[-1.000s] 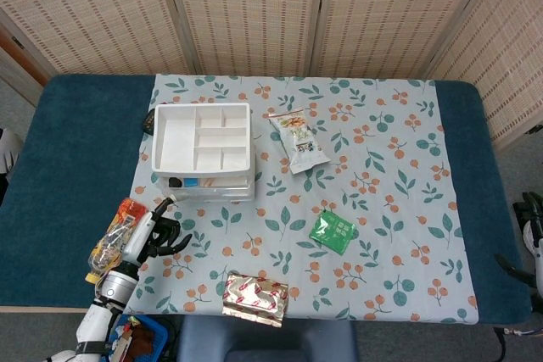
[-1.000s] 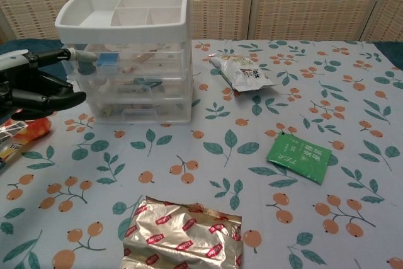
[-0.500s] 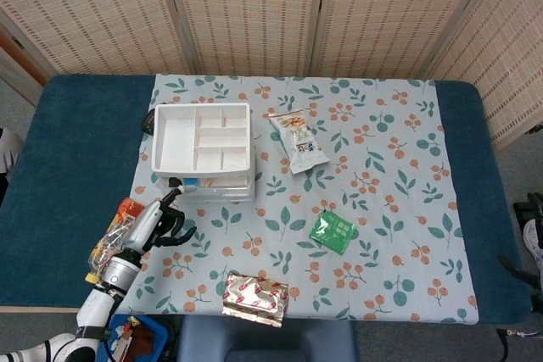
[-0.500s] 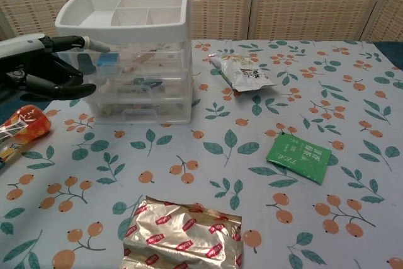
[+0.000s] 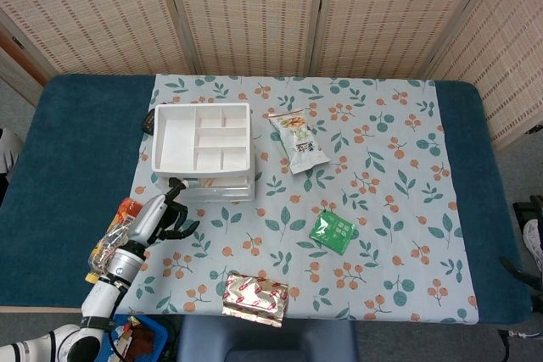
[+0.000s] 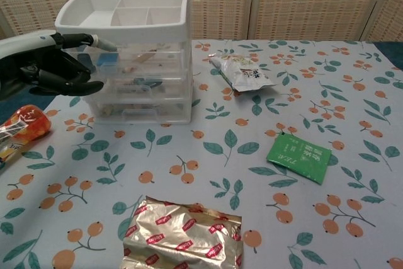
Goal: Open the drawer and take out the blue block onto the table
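Head view: left hand (image 5: 161, 216) sits at the front left of the white drawer unit (image 5: 202, 152), one finger stretched toward the top drawer front, the rest loosely curled. Nothing held. Whether the fingertip touches the drawer I can't tell from up here. Right hand is barely visible at the far right edge, well apart from everything; finger state can't be read. The blue block isn't resolvable in this view.

Chest view: left hand (image 6: 47, 64) is level with the top drawer (image 6: 135, 60), one finger extended along its front edge, the others bent inward, gripping nothing. The blue block (image 6: 107, 60) shows through the clear front at the left end of that top drawer, just beside the fingertip. All drawers look closed (no front stands proud).

Risks, as I judge them: the unit looks light, so a pull with a poor hook may drag the whole stack across the cloth instead of sliding the drawer. A smooth fingertip could also slip off the front. Pull too hard and the drawer may come right out, spilling its contents.

Surface: floral tablecloth (image 6: 352, 155) over a blue tabletop (image 5: 76, 133). Also on it: snack bag (image 6: 242, 72), green packet (image 6: 298, 157), foil pack (image 6: 184, 234), an orange-capped wrapped item (image 6: 19, 129). Woven screen panels (image 5: 254, 6) behind.
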Available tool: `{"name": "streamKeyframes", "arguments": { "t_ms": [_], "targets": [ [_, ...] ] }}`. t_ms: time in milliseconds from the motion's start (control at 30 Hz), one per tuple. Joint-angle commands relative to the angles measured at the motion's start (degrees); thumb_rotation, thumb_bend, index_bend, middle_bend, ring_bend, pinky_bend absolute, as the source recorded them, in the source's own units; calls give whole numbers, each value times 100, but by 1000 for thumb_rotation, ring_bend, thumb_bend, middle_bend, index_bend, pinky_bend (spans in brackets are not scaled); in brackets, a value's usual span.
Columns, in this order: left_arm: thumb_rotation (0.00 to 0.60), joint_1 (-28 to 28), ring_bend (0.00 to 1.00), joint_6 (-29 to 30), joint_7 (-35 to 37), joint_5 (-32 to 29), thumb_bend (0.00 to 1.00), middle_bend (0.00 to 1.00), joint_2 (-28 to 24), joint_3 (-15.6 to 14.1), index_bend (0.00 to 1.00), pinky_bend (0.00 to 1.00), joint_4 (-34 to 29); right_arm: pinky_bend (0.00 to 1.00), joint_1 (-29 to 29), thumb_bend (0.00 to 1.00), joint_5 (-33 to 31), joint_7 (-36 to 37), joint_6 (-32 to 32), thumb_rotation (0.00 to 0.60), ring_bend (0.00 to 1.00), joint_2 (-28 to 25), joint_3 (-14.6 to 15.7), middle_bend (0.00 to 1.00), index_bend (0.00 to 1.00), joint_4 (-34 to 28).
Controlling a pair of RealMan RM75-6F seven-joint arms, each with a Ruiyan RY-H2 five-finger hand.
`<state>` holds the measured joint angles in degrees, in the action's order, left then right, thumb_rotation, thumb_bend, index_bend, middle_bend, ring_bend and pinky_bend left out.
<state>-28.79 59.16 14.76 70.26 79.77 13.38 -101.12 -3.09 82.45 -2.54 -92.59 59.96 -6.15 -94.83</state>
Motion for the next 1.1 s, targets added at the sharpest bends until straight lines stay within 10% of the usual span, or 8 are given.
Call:
{"name": "streamKeyframes", "arguments": {
  "t_ms": [33,1100],
  "targets": [
    [600,-99,924,-88,-235,-137,309,839,-10,-12,211,1000,21,132,3,93,-1,6,6,600,34,1,-1,78,0,6],
    [600,95,924,48,-321,581,310,839,-757,-635,316,1000,-728,133,-6,93,-16,14,14,600,34,23,-11,78,0,19]
  ]
}}
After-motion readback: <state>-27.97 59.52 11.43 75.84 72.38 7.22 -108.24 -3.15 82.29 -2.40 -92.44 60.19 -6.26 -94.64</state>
